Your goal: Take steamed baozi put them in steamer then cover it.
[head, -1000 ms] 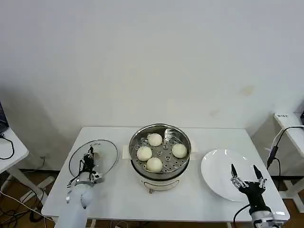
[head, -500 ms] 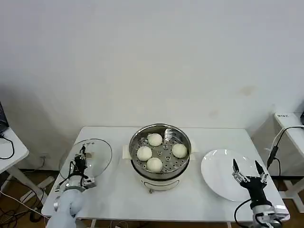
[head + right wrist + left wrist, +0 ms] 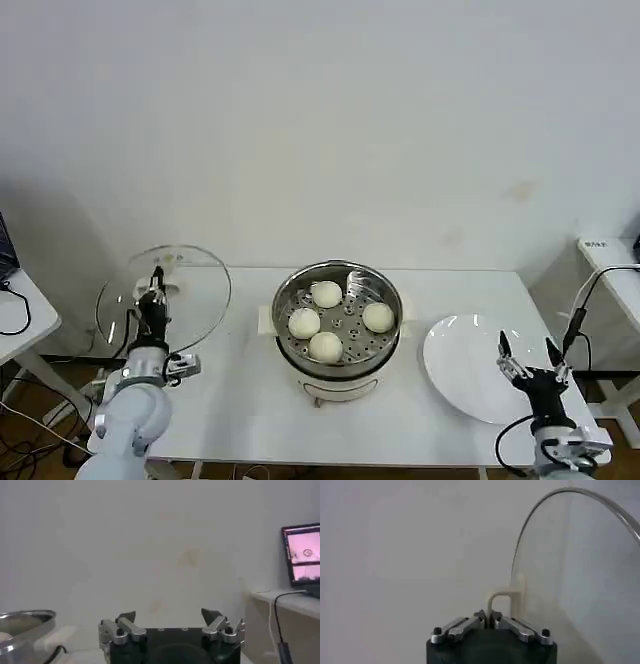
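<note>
The steamer stands at the table's middle, a shiny steel pot on a white base, its rim also at the edge of the right wrist view. Several cream-white baozi lie on its perforated tray. The cover, a clear glass lid with a metal rim, is held roughly level off the table to the steamer's left. My left gripper is shut on the cover's cream handle. My right gripper stands open over the white plate's near edge, holding nothing.
A flat white plate lies bare to the right of the steamer. The white table has free room in front of the steamer. A side desk with a lit screen and a cable stands at the far right.
My left gripper has lifted the cover off the table and kept it roughly level, moving up and left. My right gripper has drifted slightly right and away from the table's near edge.
</note>
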Action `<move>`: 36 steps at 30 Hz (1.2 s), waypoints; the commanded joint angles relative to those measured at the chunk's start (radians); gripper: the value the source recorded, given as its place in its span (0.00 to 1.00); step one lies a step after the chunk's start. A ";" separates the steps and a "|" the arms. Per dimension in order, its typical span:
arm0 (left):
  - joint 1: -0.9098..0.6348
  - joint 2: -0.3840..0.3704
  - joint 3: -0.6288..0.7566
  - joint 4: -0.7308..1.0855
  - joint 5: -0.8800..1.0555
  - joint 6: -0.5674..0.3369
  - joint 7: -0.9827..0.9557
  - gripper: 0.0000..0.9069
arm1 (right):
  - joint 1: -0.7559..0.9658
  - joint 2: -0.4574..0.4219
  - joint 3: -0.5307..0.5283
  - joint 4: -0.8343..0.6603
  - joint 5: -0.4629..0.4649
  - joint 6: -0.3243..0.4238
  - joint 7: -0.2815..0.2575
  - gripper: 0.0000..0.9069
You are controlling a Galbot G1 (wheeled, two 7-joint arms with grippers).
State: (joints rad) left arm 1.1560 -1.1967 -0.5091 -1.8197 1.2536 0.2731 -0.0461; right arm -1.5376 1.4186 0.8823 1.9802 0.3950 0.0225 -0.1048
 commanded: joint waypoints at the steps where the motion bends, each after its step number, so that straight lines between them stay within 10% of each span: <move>1: -0.021 0.016 0.258 -0.225 0.019 0.139 0.069 0.00 | -0.020 0.014 0.008 0.036 -0.001 -0.011 0.020 1.00; 21: -0.292 -0.298 0.574 -0.002 0.298 0.360 0.257 0.00 | -0.044 0.132 -0.041 0.109 -0.115 -0.056 0.038 1.00; 36: -0.296 -0.340 0.607 0.068 0.328 0.380 0.296 0.00 | -0.025 0.142 -0.066 0.098 -0.148 -0.068 0.044 1.00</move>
State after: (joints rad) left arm 0.8896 -1.4873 0.0481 -1.7920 1.5426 0.6246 0.2010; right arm -1.5645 1.5514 0.8315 2.0764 0.2695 -0.0385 -0.0637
